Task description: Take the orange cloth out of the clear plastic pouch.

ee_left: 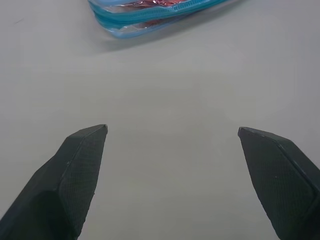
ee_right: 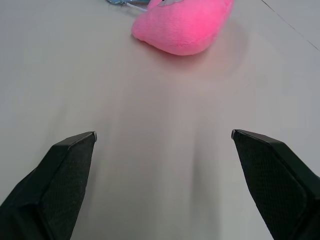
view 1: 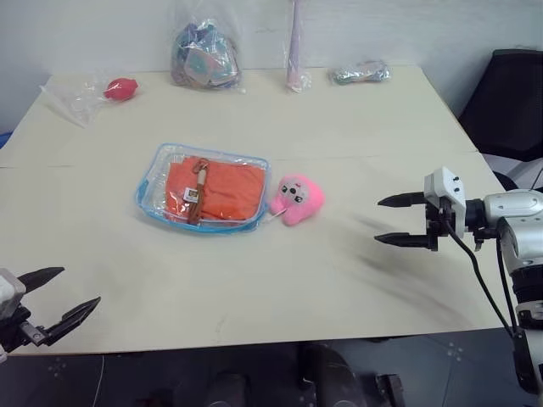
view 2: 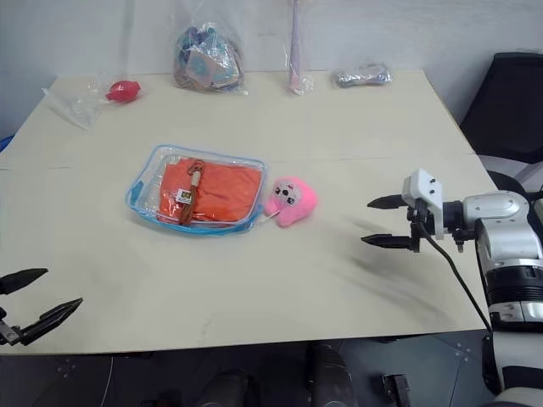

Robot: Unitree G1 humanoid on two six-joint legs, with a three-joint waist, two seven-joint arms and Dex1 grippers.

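Note:
The clear plastic pouch (view 1: 202, 188) with light blue trim lies flat near the middle of the table. Inside it is the orange cloth (view 1: 222, 190), under a brown strap with a small tag. My left gripper (view 1: 61, 294) hovers open at the table's near left edge, well short of the pouch (ee_left: 160, 17). Over the table's right side my right gripper (view 1: 392, 221) is open too, its fingers pointing left toward the pink plush toy (view 1: 297, 199) beside the pouch. Nothing sits between either pair of fingers.
Along the far edge are a thin clear bag with a red ball (view 1: 106, 91), a knotted clear bag of multicoloured items (view 1: 204, 55), a narrow pink wrapped item (view 1: 295, 51) and a small wrapped packet (view 1: 361, 73). A dark chair (view 1: 509, 106) stands at the right.

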